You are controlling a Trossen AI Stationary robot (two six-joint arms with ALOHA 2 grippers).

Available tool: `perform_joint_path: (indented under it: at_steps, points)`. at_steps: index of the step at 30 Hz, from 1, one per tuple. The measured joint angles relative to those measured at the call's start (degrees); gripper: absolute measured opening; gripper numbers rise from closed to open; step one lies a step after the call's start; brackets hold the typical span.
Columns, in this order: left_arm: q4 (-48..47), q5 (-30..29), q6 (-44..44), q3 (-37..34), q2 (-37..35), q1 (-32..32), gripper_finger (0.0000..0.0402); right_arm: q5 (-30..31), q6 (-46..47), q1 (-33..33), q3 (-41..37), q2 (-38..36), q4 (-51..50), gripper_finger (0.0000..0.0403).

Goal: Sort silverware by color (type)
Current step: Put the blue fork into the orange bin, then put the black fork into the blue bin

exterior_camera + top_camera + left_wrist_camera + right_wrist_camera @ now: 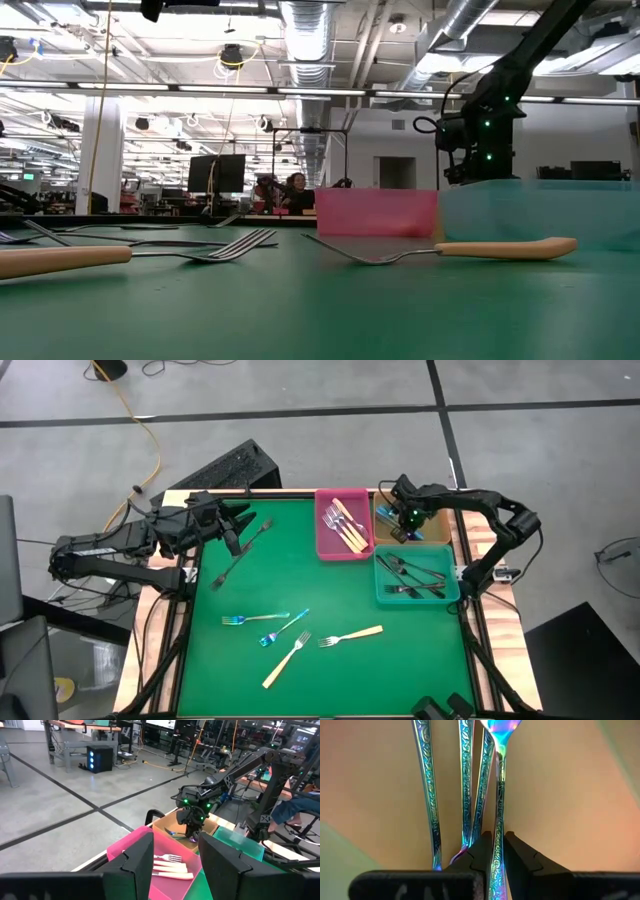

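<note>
High view, pink bin (341, 546), tan-handled forks (346, 524)

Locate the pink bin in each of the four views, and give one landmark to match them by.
High view: pink bin at the mat's far edge, right of centre.
Low view: right of centre, a pink wall behind the tan-handled fork.
Left wrist view: lower centre, beyond the left end effector.
Right wrist view: not in it.
Shared landmark: teal bin beside it.
</note>
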Motion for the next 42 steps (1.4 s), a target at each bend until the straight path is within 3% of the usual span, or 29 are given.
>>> perform_joint_path:
  at_steps: [24,42]
  points:
    - [0.0,-0.2,-0.5,0.0,0.0,0.0,0.014,-1.0,0.6,0.0,0.7,0.1,-0.8,0.0109]
    - [0.0,-0.2,-0.7,0.0,0.0,0.0,0.014,-1.3,-0.1,-0.6,12.6,0.0,-10.2,0.0109]
